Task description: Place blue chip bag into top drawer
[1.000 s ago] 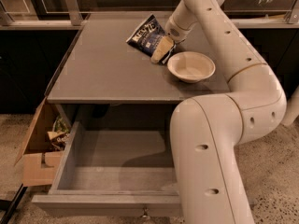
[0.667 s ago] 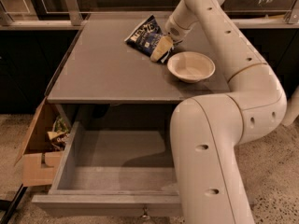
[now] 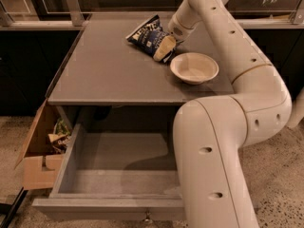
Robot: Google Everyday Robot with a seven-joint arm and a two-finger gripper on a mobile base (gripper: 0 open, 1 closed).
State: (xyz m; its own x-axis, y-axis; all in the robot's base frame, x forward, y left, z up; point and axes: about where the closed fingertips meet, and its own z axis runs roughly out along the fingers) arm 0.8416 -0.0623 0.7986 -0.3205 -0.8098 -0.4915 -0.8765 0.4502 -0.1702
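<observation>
The blue chip bag (image 3: 146, 32) is dark navy with white lettering. It sits at the back of the grey tabletop (image 3: 104, 70), tilted up on its edge. My gripper (image 3: 164, 46) reaches down from the arm at the bag's right end and is shut on that end, with a tan chip picture showing on the front of the bag. The top drawer (image 3: 118, 172) is pulled open below the tabletop at the front. Its inside is bare and its small metal knob (image 3: 147, 217) shows on the front panel.
A white bowl (image 3: 194, 68) stands on the tabletop just right of the gripper. My arm's large white links (image 3: 213, 141) cover the drawer's right side. A brown cardboard box (image 3: 35, 153) with greenish wrappers (image 3: 59, 134) sits on the floor left of the drawer.
The bag and gripper have shifted very slightly to the left. The drawer and bowl have not moved.
</observation>
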